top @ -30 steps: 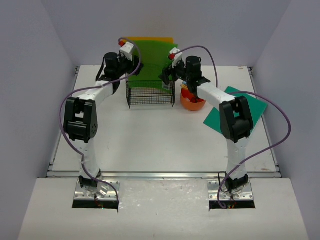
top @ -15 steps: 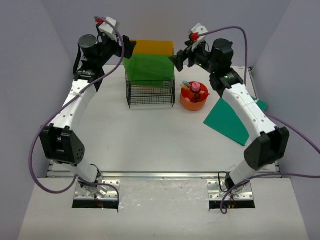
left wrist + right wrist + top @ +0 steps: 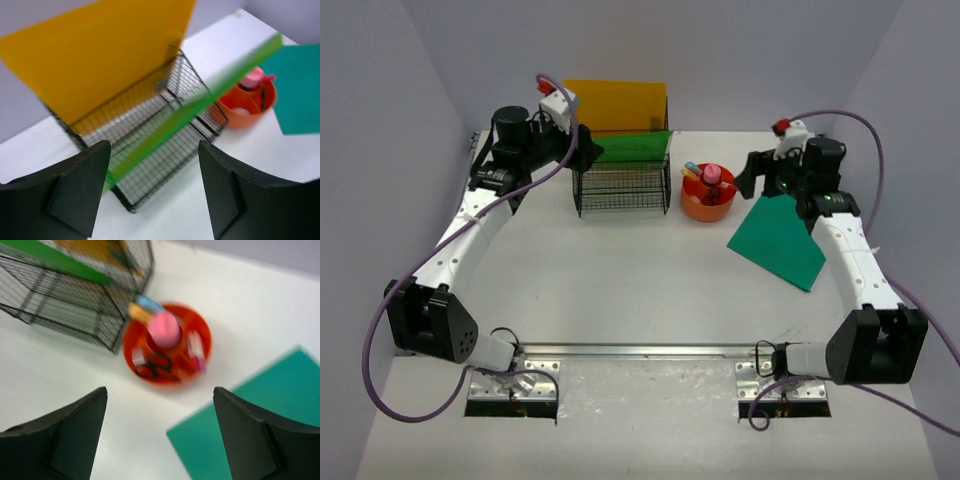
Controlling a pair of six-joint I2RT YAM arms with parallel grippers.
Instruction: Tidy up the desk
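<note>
Desk [image 3: 620, 290] lying white between pale grey walls [image 3: 380, 150], rail [image 3: 640, 350] nearest the arm bases.
We are seeing both arms reaching toward the far edge: left gripper [image 3: 152, 150] hovering unclenched by the rack [image 3: 620, 188], right gripper [image 3: 160, 392] hovering spread and empty above the tray [image 3: 707, 205] and teal sheet [image 3: 780, 240].
</note>
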